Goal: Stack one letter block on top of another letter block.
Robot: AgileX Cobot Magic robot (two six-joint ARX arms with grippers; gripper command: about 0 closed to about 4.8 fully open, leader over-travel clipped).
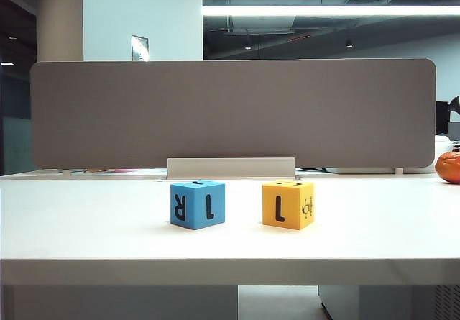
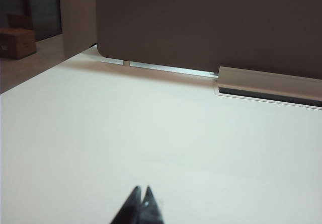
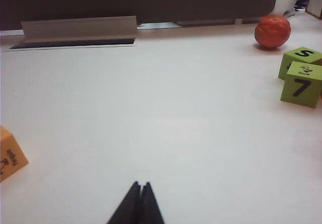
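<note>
Near the surface's front edge, midway along, stand the blue block and yellow block, apart. Both look light, rigid, smooth: best pinched across opposite flat sides. Left end effector and right end effector hover pressed together, empty.

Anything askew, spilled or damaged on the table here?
Nothing stands out. The blue letter cube and the yellow-orange letter cube sit flat, side by side and apart. Left end effector and right end effector are shut, holding nothing.
</note>
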